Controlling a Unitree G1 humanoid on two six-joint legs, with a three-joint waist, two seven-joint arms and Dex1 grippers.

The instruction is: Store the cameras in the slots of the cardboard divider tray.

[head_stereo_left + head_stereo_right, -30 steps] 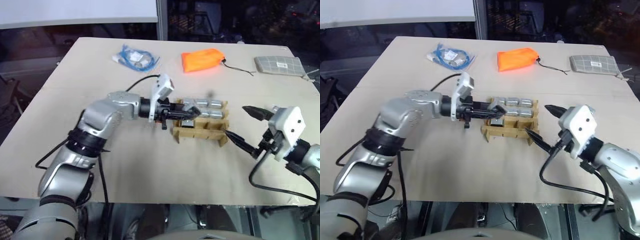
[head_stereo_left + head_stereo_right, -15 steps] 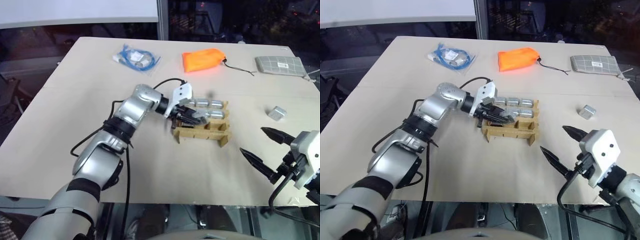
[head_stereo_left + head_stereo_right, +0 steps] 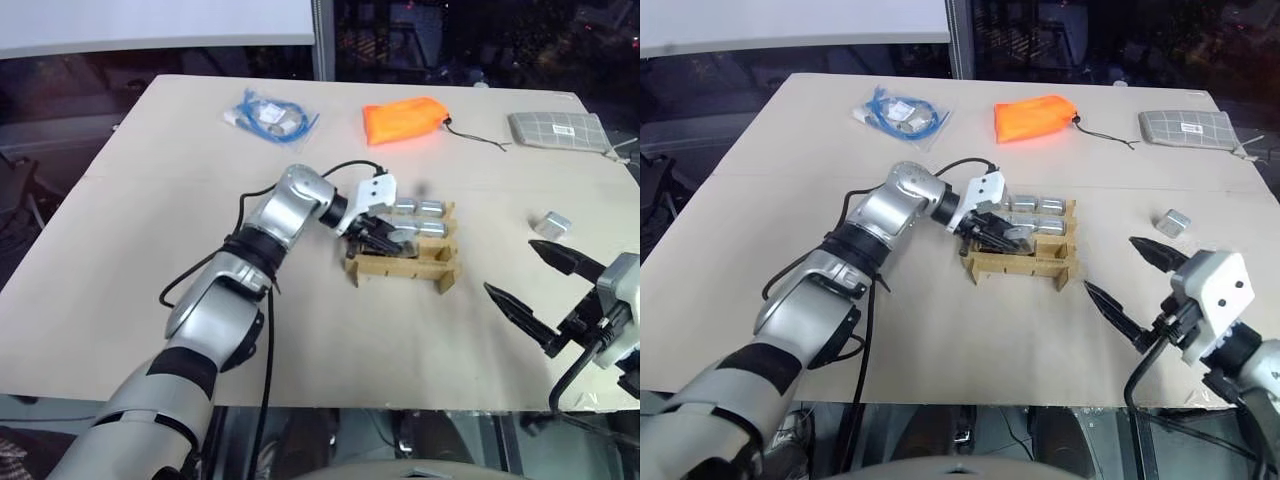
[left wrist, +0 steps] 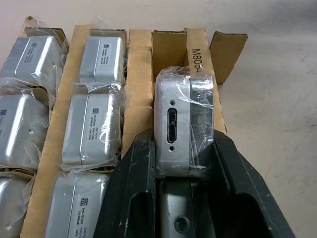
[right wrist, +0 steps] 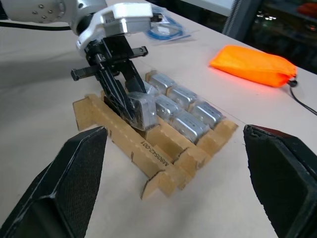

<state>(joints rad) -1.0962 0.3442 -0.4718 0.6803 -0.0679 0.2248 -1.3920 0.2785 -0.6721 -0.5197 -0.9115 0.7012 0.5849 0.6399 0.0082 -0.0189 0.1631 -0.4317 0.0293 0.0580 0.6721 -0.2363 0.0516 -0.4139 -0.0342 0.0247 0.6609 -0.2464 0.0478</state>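
Observation:
The cardboard divider tray [image 3: 402, 264] lies mid-table, with several plastic-wrapped silver cameras [image 3: 420, 216] in its far slots. My left gripper [image 3: 384, 236] is shut on another wrapped camera [image 4: 184, 129], tilted down over the tray's left end. In the left wrist view the black fingers [image 4: 132, 188] clamp its sides above an empty slot at the tray's edge [image 4: 168, 43]. One loose camera [image 3: 553, 224] rests on the table to the right. My right gripper [image 3: 545, 290] hangs open near the front right, apart from the tray [image 5: 148, 148].
At the back of the table lie an orange fabric pouch [image 3: 405, 120], a bag of blue cable [image 3: 270, 112] and a grey mesh pouch [image 3: 560, 130]. Bare tabletop stretches to the front and left of the tray.
My left arm bent and its wrist rolled, bringing the held camera down toward the tray's left end. The right gripper drew back from the tray to the front right, uncovering the loose camera.

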